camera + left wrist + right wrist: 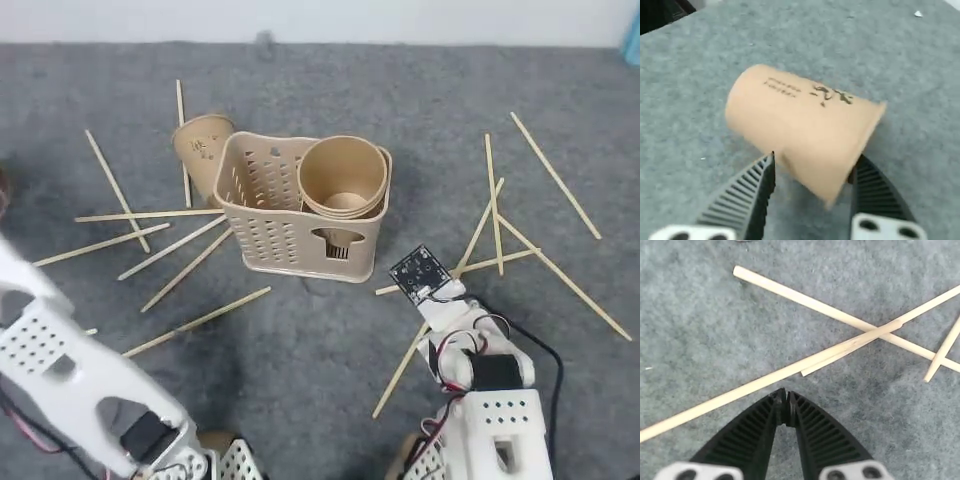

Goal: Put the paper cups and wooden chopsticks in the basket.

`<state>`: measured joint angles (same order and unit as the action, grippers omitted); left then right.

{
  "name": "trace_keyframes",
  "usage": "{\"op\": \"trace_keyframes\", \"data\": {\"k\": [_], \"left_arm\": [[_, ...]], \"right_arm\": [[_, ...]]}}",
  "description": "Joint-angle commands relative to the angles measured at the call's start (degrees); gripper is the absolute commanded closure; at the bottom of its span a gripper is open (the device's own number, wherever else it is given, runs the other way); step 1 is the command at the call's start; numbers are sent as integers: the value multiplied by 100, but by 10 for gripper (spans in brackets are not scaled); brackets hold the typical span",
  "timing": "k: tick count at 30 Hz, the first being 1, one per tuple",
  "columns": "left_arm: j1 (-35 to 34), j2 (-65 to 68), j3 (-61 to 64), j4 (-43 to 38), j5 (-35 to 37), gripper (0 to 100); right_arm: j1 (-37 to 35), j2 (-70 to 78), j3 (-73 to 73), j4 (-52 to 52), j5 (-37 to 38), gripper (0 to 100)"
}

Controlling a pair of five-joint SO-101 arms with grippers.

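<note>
Your left gripper (814, 158) is partly open near a paper cup (800, 130). The cup lies on its side just ahead of the 2 ribbed fingers (760, 190), with its rim toward one finger and its base pointing away past the tips. The grey mat (700, 60) is beneath it.

Your right gripper (785, 399) is clenched, fingertips meeting with nothing between them. Just ahead of its tips a long chopstick (740, 392) lies across the mat, close to the tips but apart from them. Beyond that, a second chopstick (805, 297) crosses over it at an angle.

Farther ahead of your right gripper and off to its left stands the basket (262, 215), upright, with a stack of cups (343, 178) nested in its near corner. On the basket's far side from that gripper, 1 tilted cup (203, 148) leans against the outer wall. Loose chopsticks (170, 250) lie scattered on both sides of the basket.
</note>
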<state>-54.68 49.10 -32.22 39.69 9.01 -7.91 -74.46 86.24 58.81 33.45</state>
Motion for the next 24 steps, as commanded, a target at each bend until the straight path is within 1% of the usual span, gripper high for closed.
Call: {"op": "trace_keyframes", "data": {"k": [1, 12, 18, 20, 22, 24], "left_arm": [[-167, -88, -233, -167, -35, 772], [-738, -88, -224, -167, -35, 772], [-888, -79, 4, -185, -35, 773], [-888, -79, 101, -185, -35, 801], [-888, -79, 198, -308, -35, 861], [-870, -79, 347, -607, -35, 934]], "right_arm": [[-48, -66, -44, -110, -9, 989], [-48, -66, -44, -92, -9, 989], [-48, -66, -44, -75, -9, 989], [-48, -66, -44, -66, -9, 989], [-48, -66, -44, -57, -9, 990], [-48, -66, -44, -57, -9, 990]]}}
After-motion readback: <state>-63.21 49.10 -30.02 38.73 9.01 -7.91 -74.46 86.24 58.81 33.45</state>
